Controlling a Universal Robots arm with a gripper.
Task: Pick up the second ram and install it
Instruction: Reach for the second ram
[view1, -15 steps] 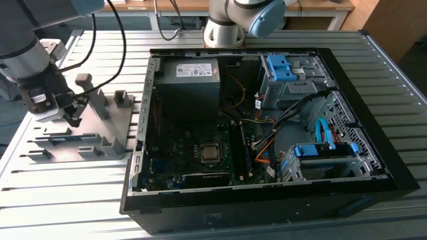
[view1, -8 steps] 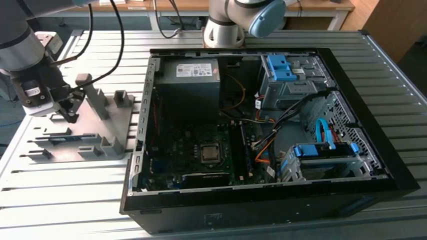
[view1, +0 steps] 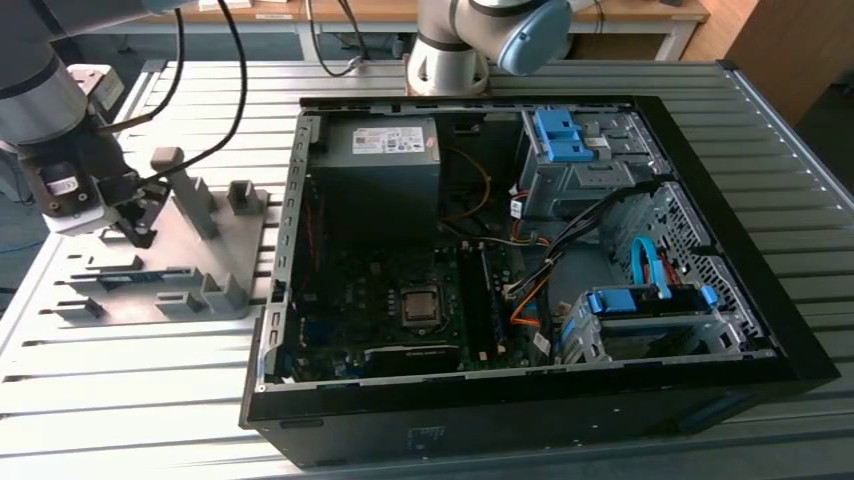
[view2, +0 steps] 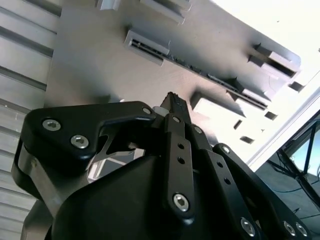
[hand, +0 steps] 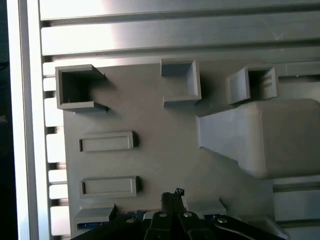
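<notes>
The second ram (view1: 138, 272) is a thin dark stick lying in the slotted holders of the grey fixture (view1: 247, 240) at the exterior view's left, beside the open computer case (view1: 534, 380). My gripper (view1: 134, 232) hangs low over the fixture, just behind the ram, among the upright posts. In the second wrist view the black fingers meet at the gripper (view2: 172, 101) tip with nothing between them, and the ram (view2: 200, 71) runs edge-on a short way beyond. In the first wrist view the gripper (hand: 172, 196) hovers over the bare fixture plate (hand: 160, 150).
The case lies open on the slatted metal table (view1: 134, 400), with its motherboard (view1: 400, 300), power-supply box (view1: 380, 160) and blue drive bays (view1: 574, 140) showing. A second robot base (view1: 447, 55) stands behind the case. Cables (view1: 234, 90) hang from my arm.
</notes>
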